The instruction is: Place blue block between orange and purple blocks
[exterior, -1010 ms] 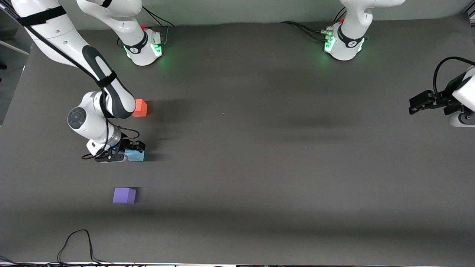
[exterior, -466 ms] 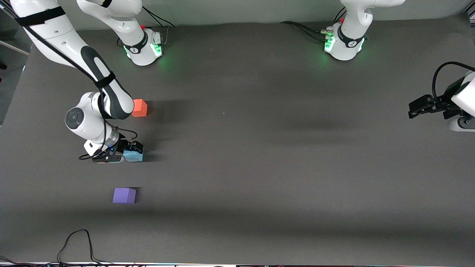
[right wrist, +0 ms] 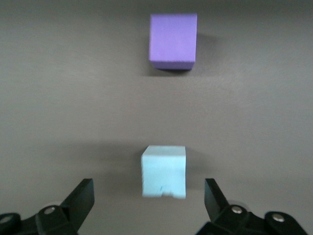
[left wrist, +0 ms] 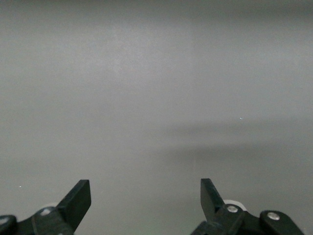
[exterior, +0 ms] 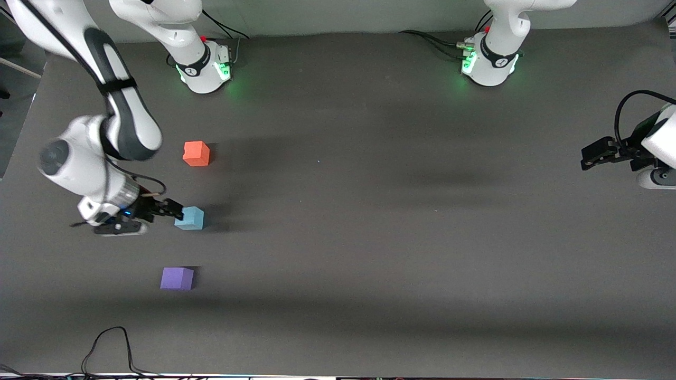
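The blue block (exterior: 189,218) sits on the table between the orange block (exterior: 196,153), which is farther from the front camera, and the purple block (exterior: 177,278), which is nearer. My right gripper (exterior: 171,210) is open and empty, raised well above the blue block and a little toward the right arm's end of the table. In the right wrist view the blue block (right wrist: 164,171) lies ahead of my open right gripper (right wrist: 147,197), notch toward it, with the purple block (right wrist: 173,41) past it. My left gripper (exterior: 587,155) waits open and empty (left wrist: 145,196) at the left arm's end.
The dark grey table mat (exterior: 369,237) carries only the three cubes. A black cable (exterior: 108,343) loops at the table's front edge near the right arm's end. The two arm bases (exterior: 203,66) (exterior: 488,63) stand along the back edge.
My right gripper has come off the blue block and risen well above it, a little toward the right arm's end. The blue block stays in place. The orange block now shows fully.
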You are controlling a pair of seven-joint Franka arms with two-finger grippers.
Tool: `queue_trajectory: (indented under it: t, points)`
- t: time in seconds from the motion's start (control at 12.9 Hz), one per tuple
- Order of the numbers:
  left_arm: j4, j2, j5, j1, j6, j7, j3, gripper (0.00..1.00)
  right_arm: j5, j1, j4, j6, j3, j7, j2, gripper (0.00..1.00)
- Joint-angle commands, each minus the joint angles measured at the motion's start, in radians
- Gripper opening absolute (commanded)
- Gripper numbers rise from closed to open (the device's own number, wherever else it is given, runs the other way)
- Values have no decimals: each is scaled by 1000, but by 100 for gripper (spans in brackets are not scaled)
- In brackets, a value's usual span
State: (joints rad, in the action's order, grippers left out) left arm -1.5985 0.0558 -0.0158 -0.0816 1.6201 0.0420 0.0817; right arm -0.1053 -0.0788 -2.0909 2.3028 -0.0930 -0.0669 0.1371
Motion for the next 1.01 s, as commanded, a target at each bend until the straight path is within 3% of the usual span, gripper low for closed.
queue_trajectory:
  t: [0.0, 0.23, 0.47, 0.93]
  points:
    - [20, 7, -1, 0, -2, 12, 3, 100, -1, 10, 113, -268, -1, -14, -128, 100]
    - [20, 9, -1, 0, -2, 12, 3, 100, 12, 100, 251, -507, 42, -4, -175, 100]
    - [25, 10, -1, 0, -2, 12, 3, 100, 45, 278, 350, -655, 206, 22, -202, 100]
    - [35, 10, 10, -3, -3, -1, 1, 100, 45, 286, 358, -678, 219, 21, -209, 100]
